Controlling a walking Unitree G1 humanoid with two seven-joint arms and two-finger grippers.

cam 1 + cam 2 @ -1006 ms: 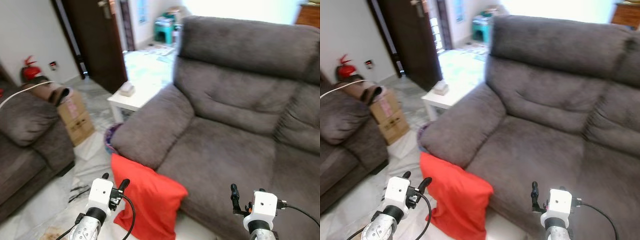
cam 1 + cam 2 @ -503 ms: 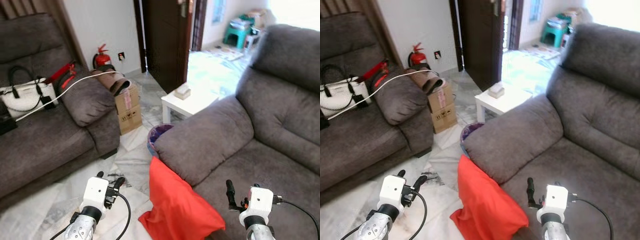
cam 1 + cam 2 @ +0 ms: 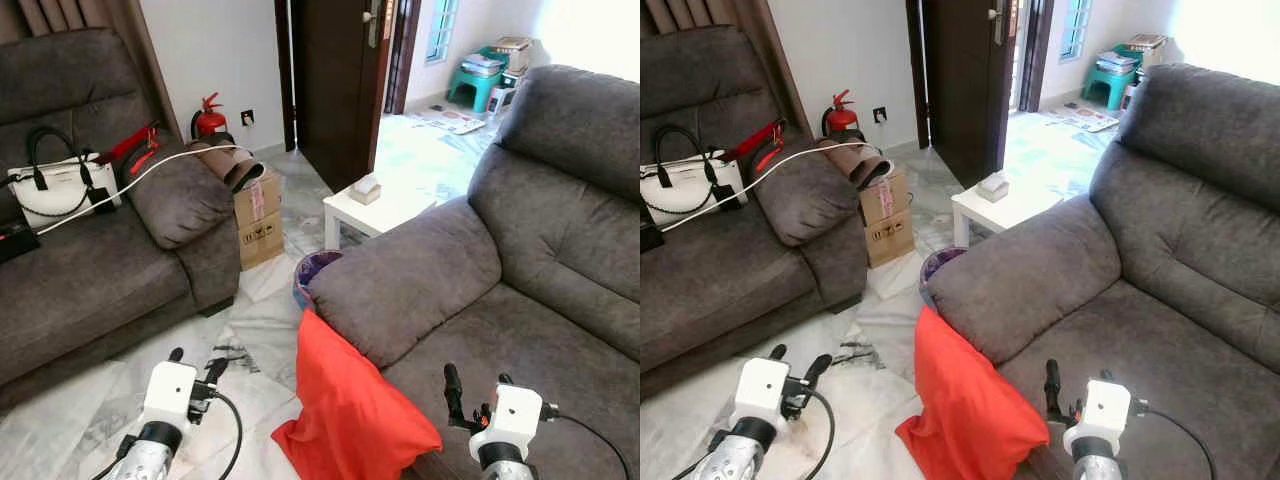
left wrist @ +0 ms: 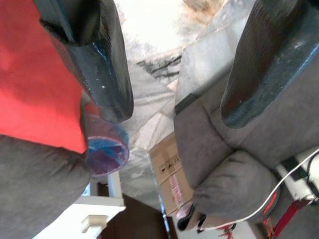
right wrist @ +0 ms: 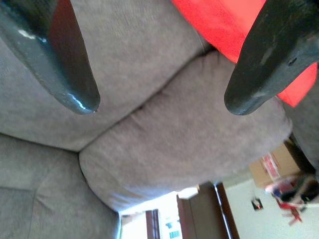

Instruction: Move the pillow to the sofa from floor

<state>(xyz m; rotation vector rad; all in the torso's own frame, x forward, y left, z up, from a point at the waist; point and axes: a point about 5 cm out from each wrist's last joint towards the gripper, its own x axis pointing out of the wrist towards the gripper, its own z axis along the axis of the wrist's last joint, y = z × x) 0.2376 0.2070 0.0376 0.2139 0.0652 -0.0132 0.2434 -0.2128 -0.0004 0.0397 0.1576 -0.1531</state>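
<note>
The red pillow (image 3: pixel 352 410) stands on the floor (image 3: pixel 255 330), leaning against the sofa (image 3: pixel 470 290), between the two tools. The left tool (image 3: pixel 192 365) hovers just beside it, fingers apart; the right tool (image 3: pixel 472 388) hovers above the sofa seat, fingers apart.

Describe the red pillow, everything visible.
The red pillow is a plain orange-red fabric cushion, soft and slightly creased, with no visible pattern. It stands tilted on the pale marble floor, one corner pointing up, leaning against the front of the grey sofa just below its armrest. A purple bin sits behind it. Neither the left gripper nor the right gripper touches it; both are open.
</note>
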